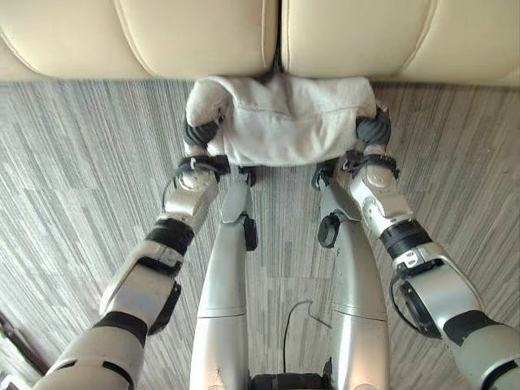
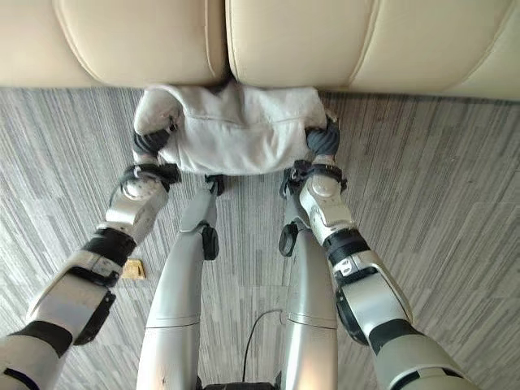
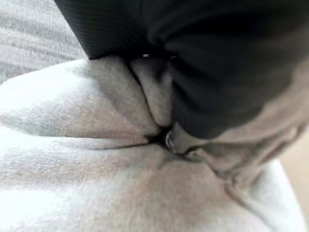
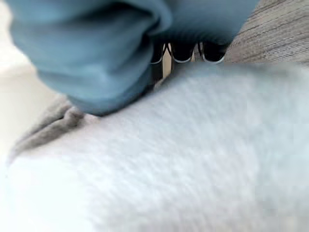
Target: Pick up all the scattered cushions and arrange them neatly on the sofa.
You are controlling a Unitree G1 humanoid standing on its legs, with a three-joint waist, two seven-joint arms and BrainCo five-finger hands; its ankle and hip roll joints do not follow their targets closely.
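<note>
The left hand (image 1: 201, 132) grips the left end of a white cushion (image 1: 284, 122), its dark ribbed cover pressed into the fabric; the cloth bunches and folds over it, and in the left wrist view the fabric (image 3: 96, 159) puckers into deep creases where the hand (image 3: 203, 72) digs in. The fingers themselves are buried in the folds, so whether they curl round the cushion or only press it cannot be told.

The cushion is soft, off-white with a faintly fuzzy surface, rumpled rather than plump, with a seam line running across its upper face and a sagging lower edge. It hangs between the two hands above the grey striped floor (image 1: 73, 162), just in front of the cream sofa (image 1: 195, 36), its far edge touching or overlapping the sofa's front where the two seat cushions meet. Whether it rests on the sofa edge cannot be made out. Its long axis runs left to right, parallel to the sofa front, with the short ends at the hands.

The right hand (image 1: 374, 130) holds the right end, its dark cover against the side of the cushion. In the right wrist view dark fingertips (image 4: 183, 52) show past the cover above the pale fabric (image 4: 193, 159), but their curl is too blurred to read.

A small tan object (image 2: 132, 269) lies on the floor beside the left arm.
</note>
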